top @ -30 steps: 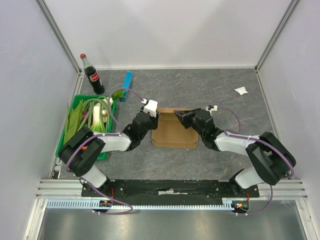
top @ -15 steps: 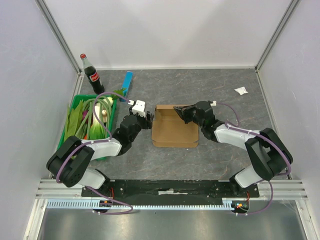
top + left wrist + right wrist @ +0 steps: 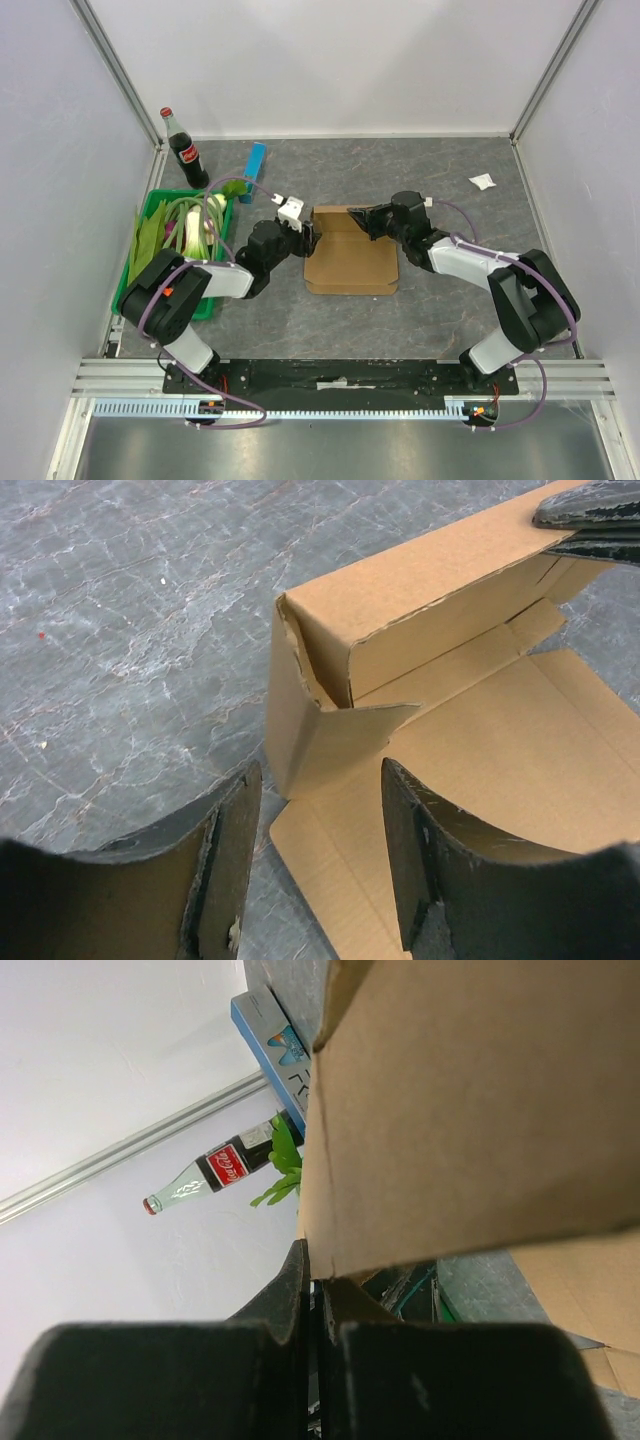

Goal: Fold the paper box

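The paper box [image 3: 350, 258] is a brown cardboard blank lying mid-table, with its back wall folded upright. In the left wrist view the box [image 3: 480, 730] shows that raised wall and a corner tab bent inward. My left gripper [image 3: 307, 233] is at the box's back left corner. It is open [image 3: 320, 860], with a low flap lying between and ahead of its fingers, untouched. My right gripper [image 3: 362, 219] is at the back wall's middle, shut [image 3: 315, 1260] on the wall's edge [image 3: 470, 1110]. Its fingertips [image 3: 590, 520] pinch the wall's top.
A green basket [image 3: 148, 222] of leafy vegetables stands at the left, close behind my left arm. A cola bottle [image 3: 186, 150] and a slim blue bar [image 3: 254, 171] are at the back left. A white scrap [image 3: 482, 181] lies back right.
My left gripper drew back left off the box, then returned to its back left corner. The right gripper shifted toward the back, still holding the wall.
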